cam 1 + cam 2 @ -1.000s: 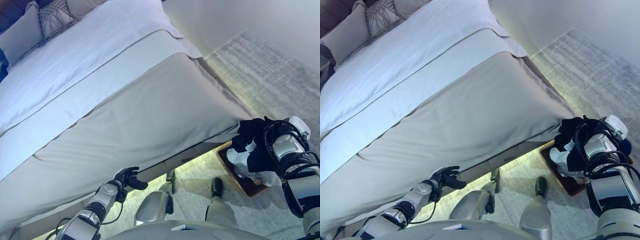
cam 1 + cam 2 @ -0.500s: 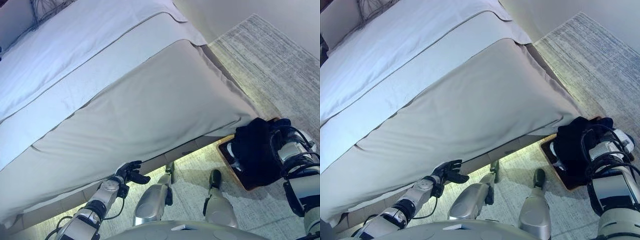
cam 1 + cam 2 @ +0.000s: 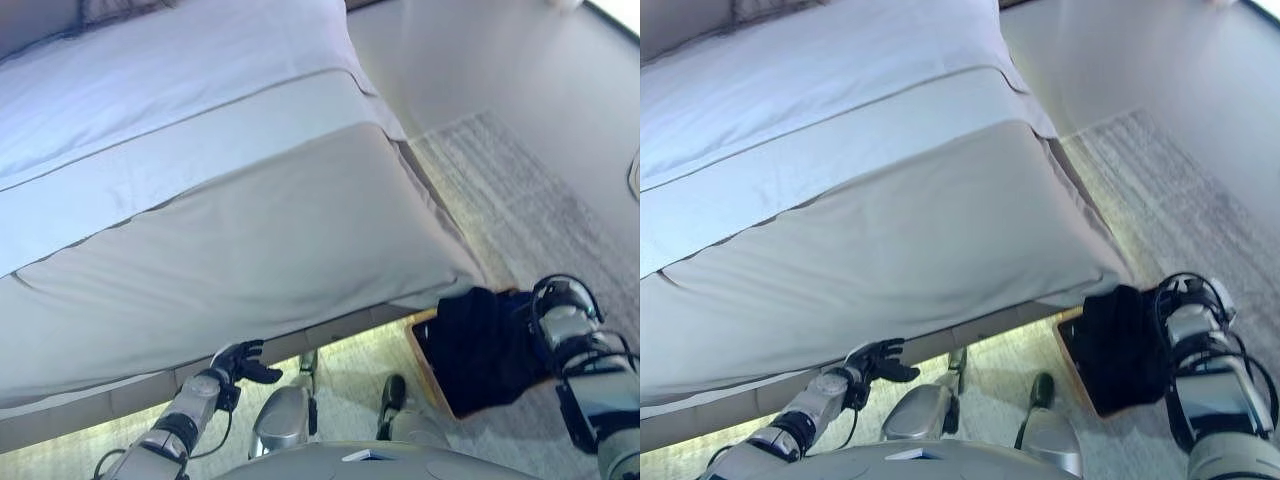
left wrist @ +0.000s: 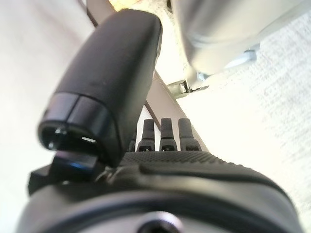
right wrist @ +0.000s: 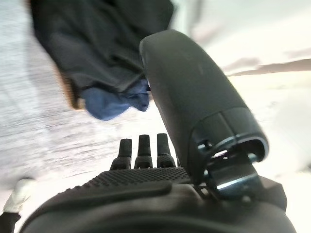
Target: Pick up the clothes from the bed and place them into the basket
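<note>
Apparently freed, dark clothes (image 3: 480, 345) cover the basket (image 3: 428, 362) beside the bed (image 3: 250, 230); right hand (image 5: 146, 150) and left hand (image 3: 238, 362) hang relaxed.

- A wide bed (image 3: 200, 200) with pale sheets and a grey cover fills most of the room.
- A light patterned rug (image 3: 520, 200) lies beside its foot corner.
- Warm light glows under the bed frame.

Bed (image 3: 230, 230) corner hangs right over the basket (image 3: 428, 362), and dark clothes (image 3: 480, 345) heaped in it fill the opening. The rug (image 3: 520, 200) on the right is open room for a hand.
</note>
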